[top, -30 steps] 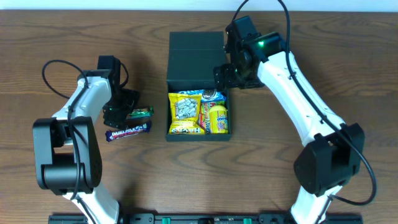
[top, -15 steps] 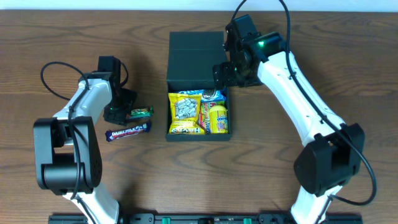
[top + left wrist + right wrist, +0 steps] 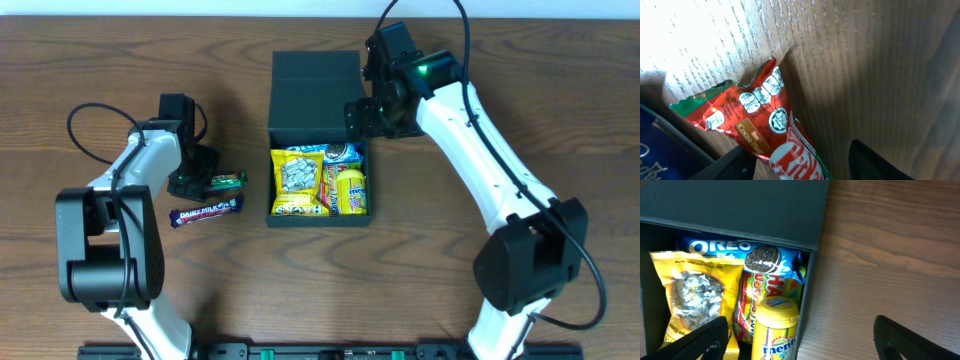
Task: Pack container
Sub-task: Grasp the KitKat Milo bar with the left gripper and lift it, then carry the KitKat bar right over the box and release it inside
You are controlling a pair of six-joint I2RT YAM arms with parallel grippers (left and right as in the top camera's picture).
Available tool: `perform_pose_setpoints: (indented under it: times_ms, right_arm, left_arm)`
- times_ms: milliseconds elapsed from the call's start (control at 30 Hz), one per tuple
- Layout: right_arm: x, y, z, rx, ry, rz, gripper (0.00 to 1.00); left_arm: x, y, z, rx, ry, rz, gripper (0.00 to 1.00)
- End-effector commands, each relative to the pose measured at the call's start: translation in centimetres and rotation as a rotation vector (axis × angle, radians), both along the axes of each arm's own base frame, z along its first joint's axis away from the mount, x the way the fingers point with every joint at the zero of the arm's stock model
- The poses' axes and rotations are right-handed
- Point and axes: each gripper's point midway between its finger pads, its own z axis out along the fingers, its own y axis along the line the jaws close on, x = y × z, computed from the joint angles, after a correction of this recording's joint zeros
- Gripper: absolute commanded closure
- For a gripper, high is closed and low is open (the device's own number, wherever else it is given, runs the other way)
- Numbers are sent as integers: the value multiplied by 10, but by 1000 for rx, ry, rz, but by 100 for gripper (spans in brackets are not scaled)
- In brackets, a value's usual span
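Seen from overhead, with twelve o'clock at the far edge, the container (image 3: 316, 95) sits in the middle of the bench (image 3: 100, 60), its lid lying back toward twelve. Inside, the Oreo packet (image 3: 340, 152) lies along the twelve o'clock wall, the Mentos tub (image 3: 350, 190) at three and the big packet (image 3: 298, 175) at nine. Well out at the container's nine o'clock lies the KitKat bar (image 3: 226, 181), with the Dairy Milk bar (image 3: 206, 210) just at its seven. The left hand (image 3: 195, 185) is at the KitKat bar's nine o'clock end. The right hand (image 3: 362, 120) is over the container's three o'clock wall.
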Motion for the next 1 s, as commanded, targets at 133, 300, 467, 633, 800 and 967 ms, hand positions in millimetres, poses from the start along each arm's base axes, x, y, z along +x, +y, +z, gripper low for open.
perform_pose_setpoints:
  times_ms: [133,300,467,633,800,967]
  right_arm:
    - [6,-8,10,-7,-35,3,9]
    - [10,-16,10,-38,-48,4,9]
    - [21,-51,10,-99,-64,-73,8]
    - [31,-102,9,-105,-47,-192,8]
    - [31,-149,7,-106,-14,-302,8]
    - [27,-174,6,-71,19,-370,9]
  left_arm:
    - [-2,-1,-13,-5,24,7,41]
    - [6,0,-12,3,-11,-36,66]
    - [17,0,-7,11,-56,-110,90]
    - [50,0,21,38,-155,-227,94]
    - [88,-7,81,73,-295,-319,94]
    - [106,-43,139,40,-404,-297,94]
